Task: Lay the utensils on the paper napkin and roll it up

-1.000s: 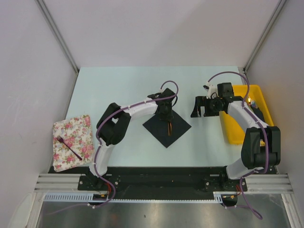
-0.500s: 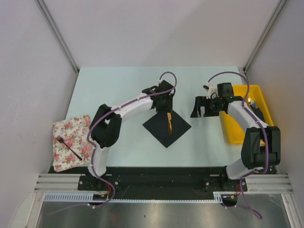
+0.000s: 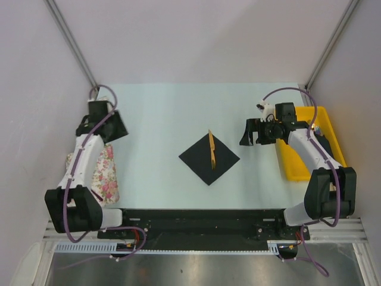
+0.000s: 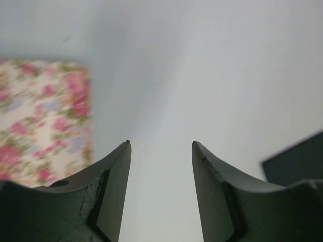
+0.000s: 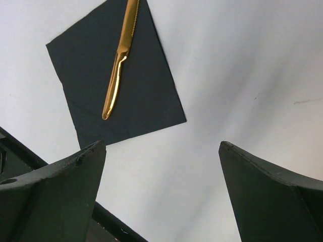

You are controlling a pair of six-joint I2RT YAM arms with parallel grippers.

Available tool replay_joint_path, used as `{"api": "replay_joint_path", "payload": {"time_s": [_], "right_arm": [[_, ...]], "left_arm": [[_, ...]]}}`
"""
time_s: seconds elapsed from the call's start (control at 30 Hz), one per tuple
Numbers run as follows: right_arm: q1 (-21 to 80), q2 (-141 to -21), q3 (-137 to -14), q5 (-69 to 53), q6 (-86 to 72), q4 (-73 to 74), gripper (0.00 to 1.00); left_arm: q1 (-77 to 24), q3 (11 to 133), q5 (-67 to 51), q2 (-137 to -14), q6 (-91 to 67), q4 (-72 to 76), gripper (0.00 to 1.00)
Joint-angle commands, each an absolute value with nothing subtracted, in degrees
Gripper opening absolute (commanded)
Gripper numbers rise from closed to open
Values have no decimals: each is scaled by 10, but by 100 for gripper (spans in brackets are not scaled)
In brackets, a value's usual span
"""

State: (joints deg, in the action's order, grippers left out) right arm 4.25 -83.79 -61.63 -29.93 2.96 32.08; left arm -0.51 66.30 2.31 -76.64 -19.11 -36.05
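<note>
Pale mint tabletop, matte, lit softly and evenly. Plain off-white walls far, left, right. Grey metal struts slanting up at both far corners. Black base plate along near edge; aluminium rail just nearer; brushed steel sheet nearest.

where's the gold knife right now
In the top view the gold knife lies on the black napkin at mid-table, pointing toward its far corner; the yellow bin sits off to the right.

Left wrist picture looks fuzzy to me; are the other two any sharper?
Left wrist view: yes, the floral cloth is soft and out of focus. Right wrist view: sharper, black napkin edges crisp, gold knife glinting. Top view: evenly lit, faint shadows.
</note>
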Motion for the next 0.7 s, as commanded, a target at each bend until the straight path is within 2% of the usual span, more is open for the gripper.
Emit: {"api": "replay_joint_path", "payload": {"time_s": [0.0,0.17,0.27,0.43,0.67], "right_arm": [[40,-809,-628,-313,23,311,100],[45,-803,-636,-315,24,319,100],[45,-797,-634,-316,25,319,100],[45,-786,-627,-319,25,316,100],[44,-760,-621,-319,26,321,100]], "left_arm": [[154,611,4,-732,-74,-443,57],[312,559,-10,-718,-11,-448,55],[372,538,-7,-718,33,-437,53],[430,522,-9,-730,72,-418,51],[458,531,-8,-787,72,-406,50]]}}
